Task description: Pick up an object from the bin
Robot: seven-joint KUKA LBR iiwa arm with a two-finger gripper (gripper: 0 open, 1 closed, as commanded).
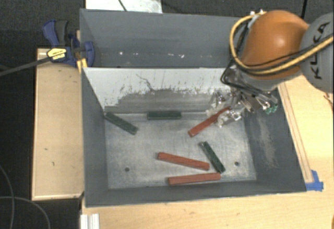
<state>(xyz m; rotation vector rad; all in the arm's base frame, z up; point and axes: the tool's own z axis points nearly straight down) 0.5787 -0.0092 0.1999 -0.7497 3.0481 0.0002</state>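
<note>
My gripper (227, 112) is low over the right back part of the bin. A slim red-brown bar (205, 124) runs slantwise from the gripper down to the left. Its upper right end sits between the fingers, which are shut on it. Its lower left end points to the bin floor; I cannot tell whether it touches. A dark green bar (212, 156) lies just in front of it on the floor.
Two more red-brown bars (182, 160) (193, 179) lie near the front wall. A green bar (164, 115) rests along the back wall and another green bar (120, 122) lies at the left. The arm's orange cover and cables hang over the bin's right back corner.
</note>
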